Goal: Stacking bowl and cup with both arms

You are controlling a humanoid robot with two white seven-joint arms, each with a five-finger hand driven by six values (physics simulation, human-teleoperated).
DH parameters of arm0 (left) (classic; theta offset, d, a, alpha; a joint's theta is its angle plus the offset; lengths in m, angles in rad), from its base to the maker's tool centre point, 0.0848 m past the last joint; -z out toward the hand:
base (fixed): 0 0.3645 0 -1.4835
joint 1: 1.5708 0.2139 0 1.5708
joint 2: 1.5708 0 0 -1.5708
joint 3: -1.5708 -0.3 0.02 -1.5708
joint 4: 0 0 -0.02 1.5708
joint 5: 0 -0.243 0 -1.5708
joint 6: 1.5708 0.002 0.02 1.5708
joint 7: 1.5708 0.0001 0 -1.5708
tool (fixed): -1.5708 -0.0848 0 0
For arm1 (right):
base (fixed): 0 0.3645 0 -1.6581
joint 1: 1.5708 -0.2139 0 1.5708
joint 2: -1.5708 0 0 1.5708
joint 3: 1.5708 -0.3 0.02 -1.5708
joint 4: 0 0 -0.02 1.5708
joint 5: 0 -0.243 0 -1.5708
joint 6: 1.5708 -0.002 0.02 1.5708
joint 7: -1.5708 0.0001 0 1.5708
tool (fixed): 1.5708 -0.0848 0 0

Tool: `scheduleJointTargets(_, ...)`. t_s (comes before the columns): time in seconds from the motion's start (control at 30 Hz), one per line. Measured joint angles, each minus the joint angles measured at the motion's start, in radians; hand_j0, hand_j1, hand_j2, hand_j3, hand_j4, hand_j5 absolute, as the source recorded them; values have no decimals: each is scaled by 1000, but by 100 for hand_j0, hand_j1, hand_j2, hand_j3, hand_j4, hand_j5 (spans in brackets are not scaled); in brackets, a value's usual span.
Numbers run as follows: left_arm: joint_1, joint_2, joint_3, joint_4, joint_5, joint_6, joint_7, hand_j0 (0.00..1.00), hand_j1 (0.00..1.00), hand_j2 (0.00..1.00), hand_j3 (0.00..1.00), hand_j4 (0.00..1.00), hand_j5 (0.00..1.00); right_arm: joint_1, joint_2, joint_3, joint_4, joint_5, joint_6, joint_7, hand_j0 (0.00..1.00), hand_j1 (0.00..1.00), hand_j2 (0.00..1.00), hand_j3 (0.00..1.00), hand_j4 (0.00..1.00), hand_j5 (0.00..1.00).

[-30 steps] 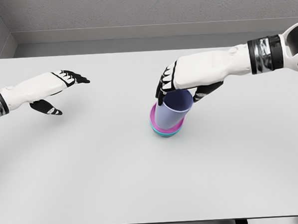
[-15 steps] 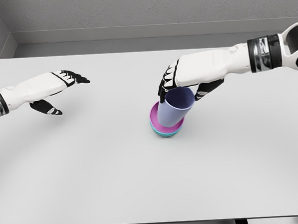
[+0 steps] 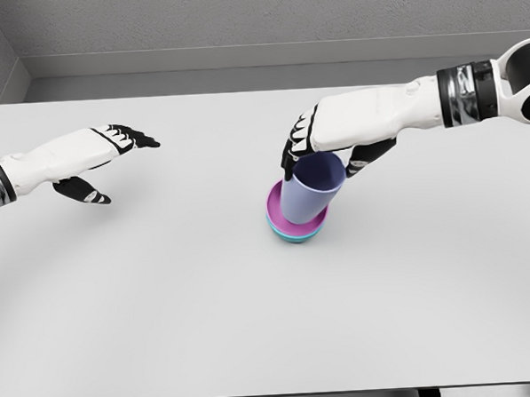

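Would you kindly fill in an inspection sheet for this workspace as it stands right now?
Surface: white table, plain and flat.
Job's things: lavender cup, tilted, its base inside the pink bowl, which is nested in a teal bowl.
Clutter: nothing seen.
Grippers: right hand is at the cup's rim with fingers curled around it; left hand hovers open over the table's left side, holding nothing.
Cables: nothing seen.
Surroundings: grey wall behind the table.
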State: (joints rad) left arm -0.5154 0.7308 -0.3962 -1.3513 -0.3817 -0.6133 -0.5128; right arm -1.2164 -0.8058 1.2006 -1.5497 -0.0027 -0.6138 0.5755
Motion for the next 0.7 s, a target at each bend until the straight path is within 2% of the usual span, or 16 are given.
scheduleJointTargets(0.57, 0, 1, 0, 6, -2, 0, 0, 100, 100, 100, 100, 100, 100, -9, 20, 8, 24, 0, 0, 0, 67, 67, 67, 67, 67, 67)
scheduleJointTargets(0.7, 0, 1, 0, 7, -2, 0, 0, 100, 100, 100, 100, 100, 100, -9, 22, 13, 32, 0, 0, 0, 70, 70, 70, 70, 70, 70)
